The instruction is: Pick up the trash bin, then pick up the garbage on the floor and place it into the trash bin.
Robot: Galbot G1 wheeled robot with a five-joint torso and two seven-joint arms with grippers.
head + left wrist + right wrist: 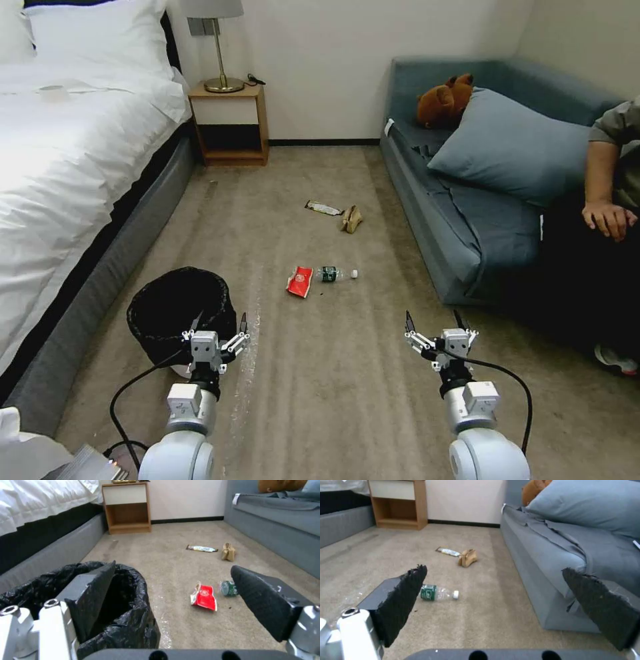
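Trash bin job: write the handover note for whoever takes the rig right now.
Left tool: open, empty, at the near rim of the trash bin, one finger over its opening.
Right tool: open, empty, over bare carpet.
Bin stands on the floor beside the bed.
On the carpet ahead: red snack packet beside the small bottle; farther on, bar wrapper next to crumpled paper.
Done: nothing lifted.
Left: grasp bin, collect all four items.

Beige carpet floor (pixel 320 373): black-lined bin (pixel 179 310), red packet (pixel 300 281), bottle (pixel 335 273), bar wrapper (pixel 323 208), crumpled paper (pixel 351 219)
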